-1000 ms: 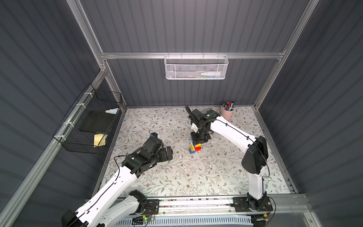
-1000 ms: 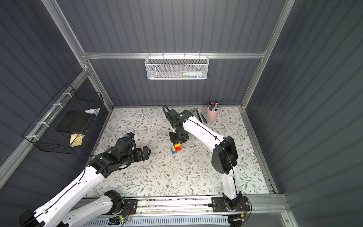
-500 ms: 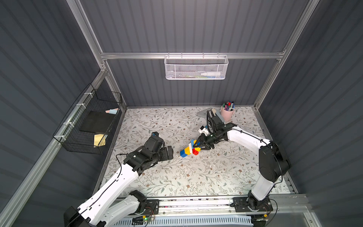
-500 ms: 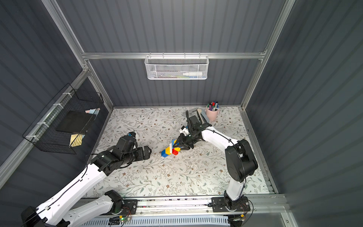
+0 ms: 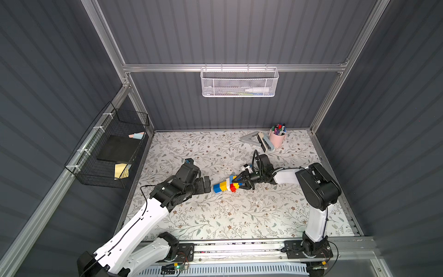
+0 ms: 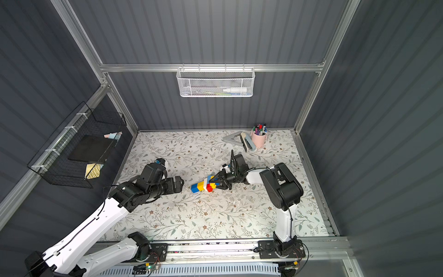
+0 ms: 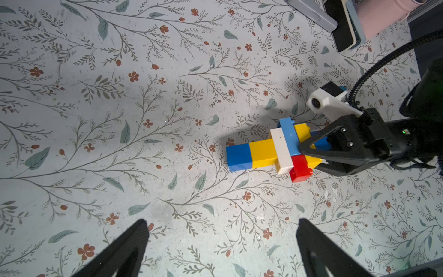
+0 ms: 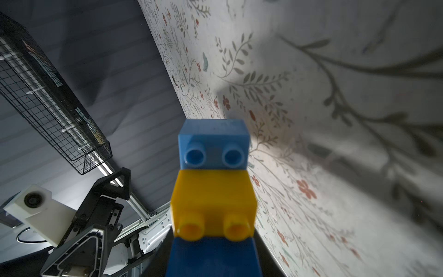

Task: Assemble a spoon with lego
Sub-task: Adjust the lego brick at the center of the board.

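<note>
1. Near mat centre: spoon lies lengthwise, blue handle tip to 9 o'clock, wide head to 3 o'clock.
2. Handle runs blue, yellow, then a white crossbar. Head beyond it is blue, yellow and red.
3. Right gripper sits at 3 o'clock of spoon, jaws clamped on the head.
4. Cannot tell whether spoon touches mat or hangs just above it.
5. Left gripper sits at 9 o'clock, just beside the handle tip but apart from it, jaws spread wide.
6. Pen cup stands at 1 o'clock, well apart.
</note>
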Tool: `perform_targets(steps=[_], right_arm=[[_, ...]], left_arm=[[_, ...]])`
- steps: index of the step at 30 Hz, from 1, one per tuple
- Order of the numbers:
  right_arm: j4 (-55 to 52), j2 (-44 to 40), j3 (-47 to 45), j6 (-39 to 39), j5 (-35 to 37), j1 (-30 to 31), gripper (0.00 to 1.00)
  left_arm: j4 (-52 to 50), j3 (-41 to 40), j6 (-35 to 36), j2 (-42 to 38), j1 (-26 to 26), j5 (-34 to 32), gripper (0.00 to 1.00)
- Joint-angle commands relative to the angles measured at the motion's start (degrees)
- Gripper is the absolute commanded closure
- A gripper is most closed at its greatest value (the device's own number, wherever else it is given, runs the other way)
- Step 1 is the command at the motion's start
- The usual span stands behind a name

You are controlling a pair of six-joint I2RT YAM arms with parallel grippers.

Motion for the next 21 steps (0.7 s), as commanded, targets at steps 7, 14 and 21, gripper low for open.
perform_targets(steps=[7, 14, 21], right_arm=[[16.92, 5.36, -2.98, 10.77, -2.95, -0.31, 0.45], [6.82, 3.20, -5.06, 5.02, -1.50, -0.64, 0.18], [-32.45, -8.99, -5.21, -16.96, 16.95, -1.33, 0.01]], left_arm=[[-2.70, 1.63, 1.00, -0.88, -0.14, -1.70, 0.01], [-2.66, 1.28, 0.53, -1.19, -0.14, -1.83, 0.01], [1.29, -3.33, -1.18, -1.71, -0.14, -3.46, 0.01]])
